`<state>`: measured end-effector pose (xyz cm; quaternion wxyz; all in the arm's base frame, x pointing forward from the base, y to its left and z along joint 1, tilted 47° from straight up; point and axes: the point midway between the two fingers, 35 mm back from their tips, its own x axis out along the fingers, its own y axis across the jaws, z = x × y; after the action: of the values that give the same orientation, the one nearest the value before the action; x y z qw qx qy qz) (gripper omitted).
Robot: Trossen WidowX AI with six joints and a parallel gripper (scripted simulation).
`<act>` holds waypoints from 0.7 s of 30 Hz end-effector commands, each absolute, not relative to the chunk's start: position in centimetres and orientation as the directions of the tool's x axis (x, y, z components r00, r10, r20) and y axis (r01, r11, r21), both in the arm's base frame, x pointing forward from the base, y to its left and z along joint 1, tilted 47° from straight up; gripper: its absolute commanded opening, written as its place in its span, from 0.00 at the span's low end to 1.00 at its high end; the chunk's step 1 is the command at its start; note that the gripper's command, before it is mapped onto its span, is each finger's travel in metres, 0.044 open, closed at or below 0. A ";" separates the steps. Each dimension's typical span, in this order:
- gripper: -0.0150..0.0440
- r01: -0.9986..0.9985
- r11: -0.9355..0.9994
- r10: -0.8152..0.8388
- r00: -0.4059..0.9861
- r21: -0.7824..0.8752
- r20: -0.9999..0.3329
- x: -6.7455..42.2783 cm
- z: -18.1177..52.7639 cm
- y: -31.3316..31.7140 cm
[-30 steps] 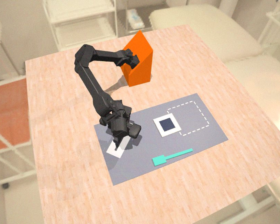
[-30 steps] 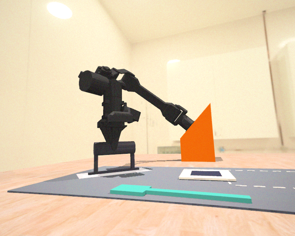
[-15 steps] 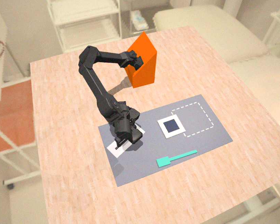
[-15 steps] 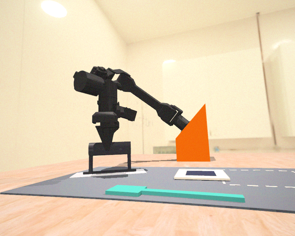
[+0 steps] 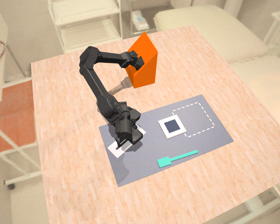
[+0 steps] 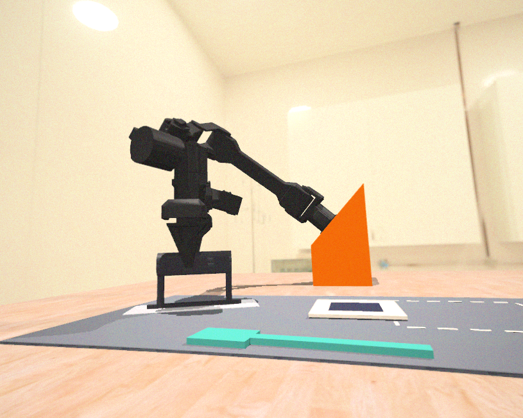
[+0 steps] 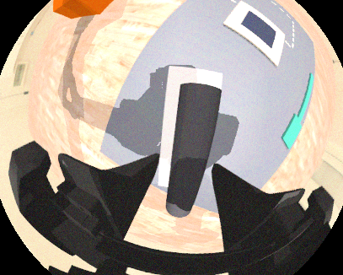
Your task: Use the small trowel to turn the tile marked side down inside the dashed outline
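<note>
The trowel [image 5: 118,154] [image 6: 219,261] [image 7: 195,135] has a black round handle on two posts over a flat white blade. It stands upright at the mat's left end, its blade apparently flat on the mat [image 5: 140,168] [image 6: 117,333] [image 7: 249,97]. My gripper [image 6: 188,261] [image 7: 186,163] is open, its fingertips on either side of the handle with gaps showing in the wrist view; the top view hides them. The tile [image 5: 171,126] [image 6: 357,306] [image 7: 258,29] lies flat, dark mark up, across the left edge of the dashed outline [image 5: 198,102] [image 6: 481,330].
A teal flat spatula-shaped piece [image 5: 164,161] [image 6: 221,337] [image 7: 292,132] lies along the mat's front edge, its wide end nearest the trowel. An orange wedge block [image 5: 147,74] [image 6: 342,256] [image 7: 83,6] stands on the table behind the mat, by the arm's base.
</note>
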<state>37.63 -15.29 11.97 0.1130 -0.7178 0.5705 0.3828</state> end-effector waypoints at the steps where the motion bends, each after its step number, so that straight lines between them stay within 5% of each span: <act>1: 0.71 -0.908 -0.322 -0.731 0.057 0.270 -0.679 37.7 11.9 -15.3; 21: 0.71 -0.907 -0.322 -0.733 0.058 0.271 -0.678 37.1 14.9 -12.2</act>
<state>37.34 -12.22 14.61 0.1165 -0.7212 0.5661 0.3819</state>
